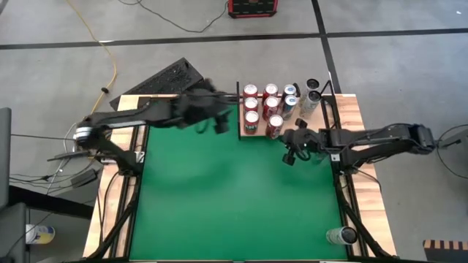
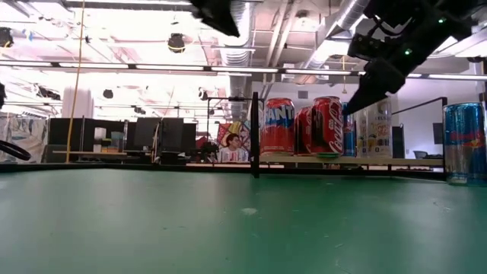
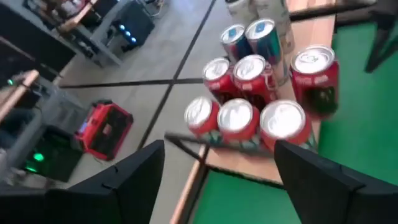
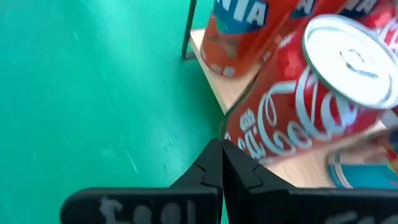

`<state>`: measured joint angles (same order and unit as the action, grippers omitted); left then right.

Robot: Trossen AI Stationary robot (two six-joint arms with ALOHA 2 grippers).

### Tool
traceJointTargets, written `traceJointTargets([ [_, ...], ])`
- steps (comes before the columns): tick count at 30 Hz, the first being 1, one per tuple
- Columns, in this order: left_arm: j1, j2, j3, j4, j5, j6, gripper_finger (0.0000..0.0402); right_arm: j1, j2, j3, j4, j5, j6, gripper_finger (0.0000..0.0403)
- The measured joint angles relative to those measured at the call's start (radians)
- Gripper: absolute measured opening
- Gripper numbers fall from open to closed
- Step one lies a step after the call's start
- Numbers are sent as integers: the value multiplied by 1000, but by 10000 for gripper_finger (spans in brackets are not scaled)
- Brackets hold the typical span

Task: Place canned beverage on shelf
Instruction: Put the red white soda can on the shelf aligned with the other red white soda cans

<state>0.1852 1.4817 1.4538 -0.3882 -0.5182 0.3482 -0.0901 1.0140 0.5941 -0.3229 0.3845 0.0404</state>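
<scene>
The shelf (image 1: 257,134), a pale wood board with thin black posts, stands at the far middle of the green table and carries several upright cans (image 3: 249,93), mostly red ones with two blue ones behind. My left gripper (image 3: 219,149) hangs open in the air just left of the shelf (image 1: 219,123), with nothing between its fingers. My right gripper (image 4: 221,152) is shut and sits by the shelf's near right corner (image 1: 288,153), pointing at a red cola can (image 4: 311,106) that stands on the board's edge. My right gripper's shut fingertips (image 4: 211,163) lie close to the lower side of the red cola can (image 4: 267,134), coming slanting down from the table's right. I cannot tell whether they touch it. The can stands upright on the shelf.
Two silver cans stand on the right part of the shelf, and a loose can at the table's near right corner (image 1: 341,235). A tall blue can (image 2: 464,141) shows at the right in the low view. The green surface (image 1: 234,197) in front of the shelf is open room.
</scene>
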Motion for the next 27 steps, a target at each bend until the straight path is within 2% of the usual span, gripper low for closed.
traceJointTargets([
  [3,10,-190,-231,121,17,-60,275,-40,7,0,43,-55,-22,21],
  [7,11,-424,-564,438,94,-82,250,-72,7,0,49,-80,-26,21],
  [10,11,-553,-782,660,207,-107,224,-79,7,0,50,-91,-25,21],
  [13,11,-639,-956,830,256,-140,186,-91,7,0,55,-101,-24,21],
  [17,11,-720,-1119,981,322,-191,115,-98,7,0,57,-102,-23,21],
  [22,11,-800,-1241,1076,383,-277,17,-98,7,0,56,-102,-15,21],
  [27,11,-871,-1347,1088,383,-347,7,-101,7,0,73,-102,-14,21],
])
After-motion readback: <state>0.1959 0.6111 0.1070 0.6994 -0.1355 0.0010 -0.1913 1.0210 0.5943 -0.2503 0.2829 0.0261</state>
